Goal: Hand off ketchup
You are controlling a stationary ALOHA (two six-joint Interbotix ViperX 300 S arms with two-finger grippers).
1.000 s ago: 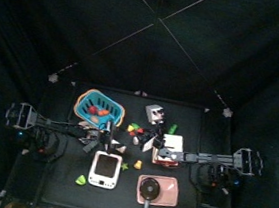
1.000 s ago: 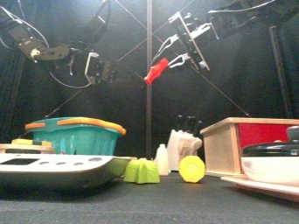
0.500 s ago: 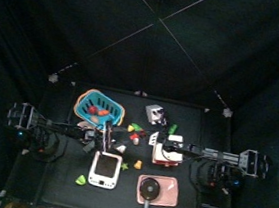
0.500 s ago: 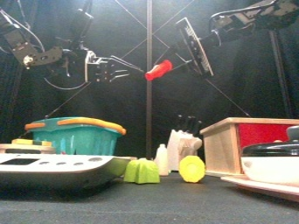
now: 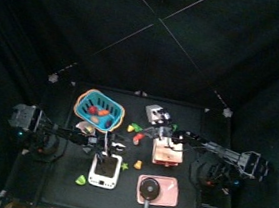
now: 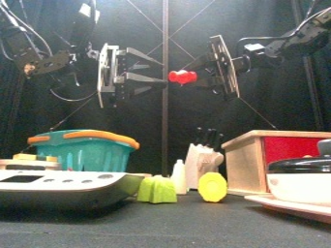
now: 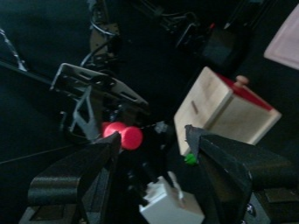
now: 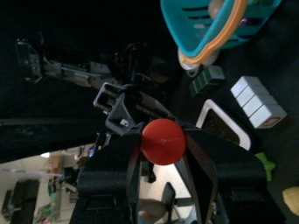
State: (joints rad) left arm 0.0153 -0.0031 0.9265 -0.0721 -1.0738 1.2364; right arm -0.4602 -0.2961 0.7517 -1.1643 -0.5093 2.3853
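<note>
The ketchup (image 6: 181,76) is a small red bottle held level, high above the table's middle. My right gripper (image 6: 196,76) comes in from the right and is shut on it; in the right wrist view the red ketchup (image 8: 163,141) sits between the jaws of the right gripper (image 8: 163,149). My left gripper (image 6: 158,76) faces it from the left, open wide, its tips just short of the bottle. From the left wrist, the ketchup (image 7: 122,136) shows beyond the open left gripper (image 7: 152,144). Seen from above, the two arms face each other over the table (image 5: 57,163).
Below stand a teal basket (image 6: 83,150), a white scale (image 6: 65,181), a green piece (image 6: 158,190), a yellow lemon (image 6: 212,186), white shakers (image 6: 198,165), a wooden box with a red front (image 6: 278,160) and a black pan (image 6: 304,182).
The right gripper has kept the ketchup at about the same height and turned it level. The left gripper has swung in toward it, but a gap between the two grippers remains.
</note>
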